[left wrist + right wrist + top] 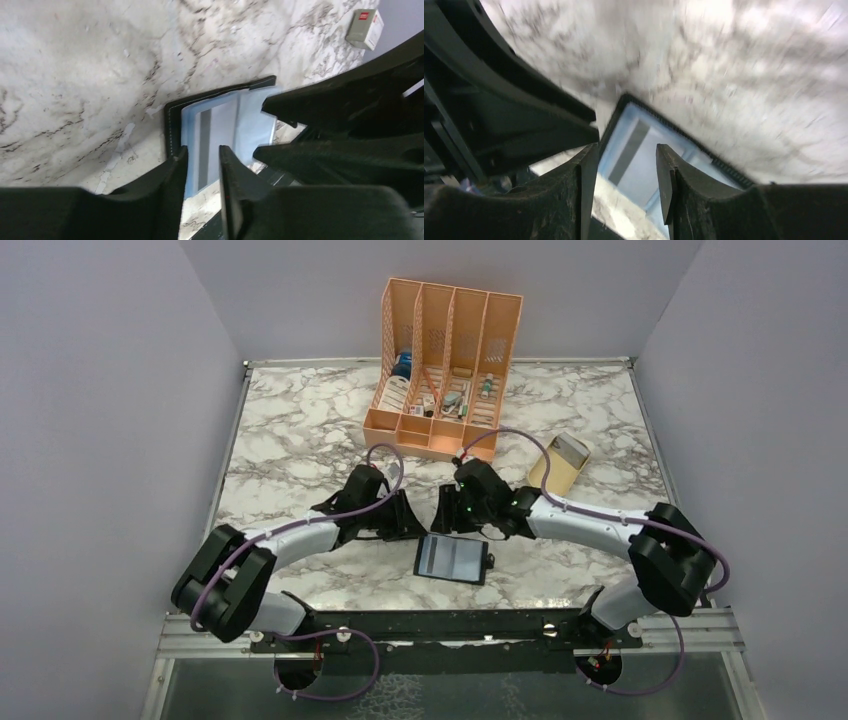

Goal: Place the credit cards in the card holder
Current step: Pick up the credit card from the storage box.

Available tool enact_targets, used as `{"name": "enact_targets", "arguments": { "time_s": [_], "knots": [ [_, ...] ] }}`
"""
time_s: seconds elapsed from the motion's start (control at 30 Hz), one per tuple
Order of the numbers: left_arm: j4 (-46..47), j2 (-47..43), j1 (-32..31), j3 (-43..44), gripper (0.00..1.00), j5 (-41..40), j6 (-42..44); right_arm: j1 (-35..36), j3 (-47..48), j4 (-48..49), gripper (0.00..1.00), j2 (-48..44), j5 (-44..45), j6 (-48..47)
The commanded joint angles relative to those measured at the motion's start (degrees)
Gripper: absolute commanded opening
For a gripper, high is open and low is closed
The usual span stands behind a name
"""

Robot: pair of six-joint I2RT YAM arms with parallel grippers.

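The card holder [452, 558] lies unfolded on the marble near the front edge, its greyish inside facing up. A pale credit card [212, 132] with a dark stripe lies on that inner side and also shows in the right wrist view [636, 155]. My left gripper [408, 523] hovers just above the holder's far left corner. Its jaws [203, 150] stand apart with nothing between them. My right gripper [447, 512] hangs close beside it over the far edge, open [626, 147] and empty. The two grippers' fingers nearly meet.
A tall orange slotted organizer [443, 370] stands at the back centre. A beige dish [558, 464] sits to the right and holds a plain grey block-like item. The table's front edge rail [450, 625] runs just in front of the holder.
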Motion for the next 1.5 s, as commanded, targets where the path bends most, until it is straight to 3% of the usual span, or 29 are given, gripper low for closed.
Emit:
{"name": "enact_targets", "arguments": {
  "time_s": [0.0, 0.17, 0.27, 0.33, 0.37, 0.53, 0.63, 0.77, 1.0, 1.2, 1.47],
  "knots": [
    [-5.83, -4.73, 0.33, 4.16, 0.38, -2.19, 4.04, -2.58, 10.06, -10.47, 0.48, -0.21, 13.82, -11.84],
    [-10.96, -8.54, 0.41, 6.41, 0.6, -2.65, 8.3, -7.01, 15.83, -11.87, 0.48, 0.93, 25.19, -21.93],
    [-15.49, -10.34, 0.41, 8.89, 0.77, -4.27, 12.07, -15.41, 17.36, -10.02, 0.48, 1.55, 22.74, -27.74],
    [-18.04, -11.01, 0.4, 11.02, 0.97, -4.3, 14.89, -20.02, 18.36, -8.64, 0.48, 1.86, 20.42, -31.14],
    [-19.55, -11.19, 0.41, 12.11, 0.99, -4.09, 16.29, -21.79, 19.05, -8.48, 0.48, 2.23, 20.45, -32.51],
    [-26.23, -11.7, 0.45, 16.51, 0.99, -3.84, 23.43, -27.64, 22.3, -9.33, 0.48, 6.05, 24.52, -41.14],
    [-27.81, -12.14, 0.49, 17.15, 0.99, -4.05, 26.91, -31.7, 20.49, -3.79, 0.48, 6.68, 22.62, -45.98],
    [-25.98, -14.08, 0.5, 14.7, 0.99, -4.82, 26.77, -35.81, 21.11, -2.24, 0.48, 8.36, 18.98, -50.3],
    [-27.38, -15.62, 1.46, 15.25, 0.99, -7.49, 28.83, -40.37, 23.73, -5.54, 0.48, 14.64, 23.93, -56.28],
    [-27.64, -16.28, 2.43, 15.27, 0.99, -7.35, 29.67, -41.71, 21.88, -1.2, 0.48, 14.87, 28.14, -63.01],
    [-28.24, -16.16, 3.21, 15.34, 0.99, -7.61, 30.27, -41.96, 15.15, 4.71, 0.48, 11.19, 24.66, -73.32]
  ]
}}
